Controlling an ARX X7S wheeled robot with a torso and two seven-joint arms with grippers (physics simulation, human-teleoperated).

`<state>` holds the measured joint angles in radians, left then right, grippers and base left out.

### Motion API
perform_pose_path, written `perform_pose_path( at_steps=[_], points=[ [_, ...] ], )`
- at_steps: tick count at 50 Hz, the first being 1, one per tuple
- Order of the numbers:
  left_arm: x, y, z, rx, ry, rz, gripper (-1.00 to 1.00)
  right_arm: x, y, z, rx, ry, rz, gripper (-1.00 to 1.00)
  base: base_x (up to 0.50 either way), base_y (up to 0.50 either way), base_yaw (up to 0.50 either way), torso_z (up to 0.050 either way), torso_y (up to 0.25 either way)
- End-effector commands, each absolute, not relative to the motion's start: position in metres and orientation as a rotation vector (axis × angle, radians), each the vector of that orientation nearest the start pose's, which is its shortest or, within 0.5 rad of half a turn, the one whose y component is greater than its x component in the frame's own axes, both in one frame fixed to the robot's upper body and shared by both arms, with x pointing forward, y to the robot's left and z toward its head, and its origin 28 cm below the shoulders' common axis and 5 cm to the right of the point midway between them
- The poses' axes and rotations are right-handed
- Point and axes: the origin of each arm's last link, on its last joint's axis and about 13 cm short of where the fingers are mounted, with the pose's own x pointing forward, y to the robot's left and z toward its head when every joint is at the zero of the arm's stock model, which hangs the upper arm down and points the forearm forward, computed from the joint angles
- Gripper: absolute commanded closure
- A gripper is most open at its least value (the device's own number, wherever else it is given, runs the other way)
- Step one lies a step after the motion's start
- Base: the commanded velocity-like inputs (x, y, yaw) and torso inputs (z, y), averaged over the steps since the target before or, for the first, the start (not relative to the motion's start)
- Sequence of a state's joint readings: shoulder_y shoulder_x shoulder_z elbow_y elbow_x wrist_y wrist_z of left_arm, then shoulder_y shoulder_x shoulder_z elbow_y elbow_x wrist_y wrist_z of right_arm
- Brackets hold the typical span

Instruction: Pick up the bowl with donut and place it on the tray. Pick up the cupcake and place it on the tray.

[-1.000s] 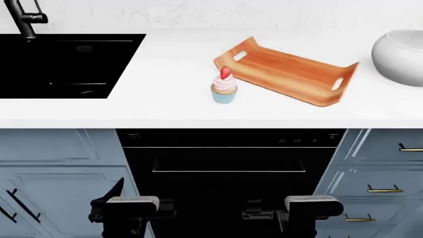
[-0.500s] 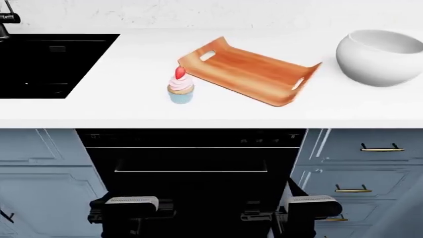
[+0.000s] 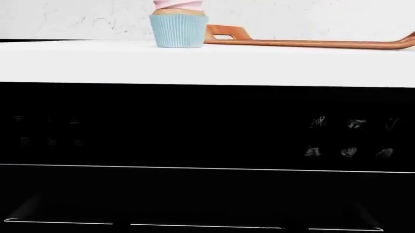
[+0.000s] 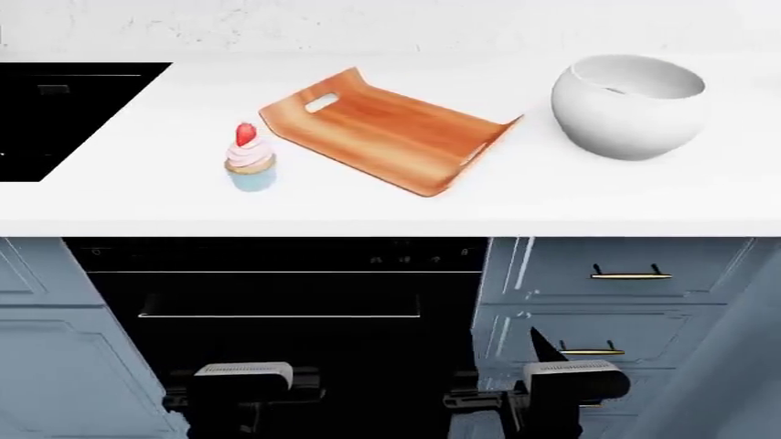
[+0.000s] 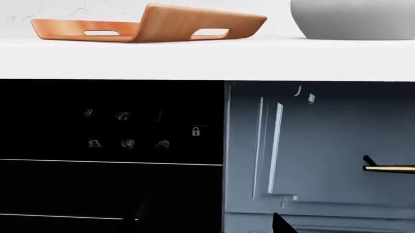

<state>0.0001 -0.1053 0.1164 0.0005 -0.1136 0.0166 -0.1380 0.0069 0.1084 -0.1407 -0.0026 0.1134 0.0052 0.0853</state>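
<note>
The cupcake [image 4: 249, 157] [image 3: 178, 29], blue wrapper, pink frosting and a strawberry on top, stands on the white counter just left of the wooden tray [image 4: 388, 130] [image 5: 162, 22]. The big white bowl [image 4: 627, 105] [image 5: 353, 19] sits to the tray's right, a small gap between them. The donut is hidden; I cannot see into the bowl. Both grippers hang low in front of the cabinets, well below the counter edge. My left gripper [image 4: 259, 352] [image 3: 207, 221] faces the black oven, its dark fingers apart and empty. My right gripper [image 4: 495, 352] [image 5: 207, 221] is open too, at the oven's right edge.
A black sink [image 4: 61, 110] is set into the counter at the far left. Below the counter are the black oven door [image 4: 281, 293] and blue drawers with gold handles [image 4: 625, 272]. A white marble wall backs the counter.
The head view has shifted right: cupcake, tray and bowl slid left in it, the bowl is now fully in view, and the sink has mostly left. Both grippers stay low.
</note>
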Motion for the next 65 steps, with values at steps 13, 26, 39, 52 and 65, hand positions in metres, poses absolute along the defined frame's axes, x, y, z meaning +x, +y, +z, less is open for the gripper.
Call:
perform_pose_path(
  at_steps=[13, 26, 39, 52, 65],
  points=[
    [0.209, 0.207, 0.013, -0.005, -0.005, 0.022, -1.00, 0.210, -0.093, 0.013, 0.004, 0.010, 0.053, -1.00, 0.00, -0.15, 0.00, 0.000, 0.000],
    [0.209, 0.207, 0.014, -0.007, -0.013, 0.018, -1.00, 0.210, -0.093, 0.013, 0.005, 0.015, 0.057, -1.00, 0.00, 0.00, 0.00, 0.046, 0.000],
    [0.210, 0.206, 0.014, -0.003, -0.019, 0.020, -1.00, 0.210, -0.094, 0.012, 0.005, 0.016, 0.057, -1.00, 0.00, 0.00, 0.00, 0.050, 0.000],
    [0.211, 0.206, 0.014, 0.006, -0.010, 0.025, -1.00, 0.210, -0.093, 0.012, 0.002, 0.020, 0.060, -1.00, 0.00, 0.00, 0.00, 0.050, 0.000],
    [0.182, 0.232, 0.141, -0.125, -0.283, 0.027, -1.00, 0.181, -0.125, 0.145, 0.134, -0.132, -0.050, -1.00, 0.00, 0.00, 0.00, 0.009, 0.000]
  ],
)
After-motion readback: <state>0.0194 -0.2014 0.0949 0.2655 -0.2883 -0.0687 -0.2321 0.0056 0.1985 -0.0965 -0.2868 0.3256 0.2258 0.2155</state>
